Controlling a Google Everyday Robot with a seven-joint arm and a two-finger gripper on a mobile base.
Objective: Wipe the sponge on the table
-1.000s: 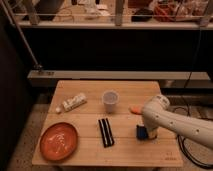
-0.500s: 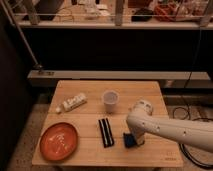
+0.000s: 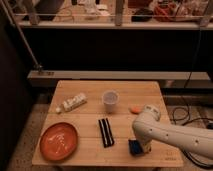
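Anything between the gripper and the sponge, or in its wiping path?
Nothing visible: the gripper is right at the small dark blue sponge. The flat black grooved bar lies just left of it.

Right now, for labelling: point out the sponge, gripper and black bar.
sponge (image 3: 133, 147): camera view, blue left face.
gripper (image 3: 141, 145): camera view, tip at the sponge, front right of table (image 3: 90, 152).
black bar (image 3: 105, 132): camera view, centre.

One each: desk (image 3: 145, 91), sponge (image 3: 133, 147), cup (image 3: 110, 100), black bar (image 3: 105, 132), orange plate (image 3: 59, 141), white packet (image 3: 74, 102); one end effector (image 3: 142, 145), lower right of frame.
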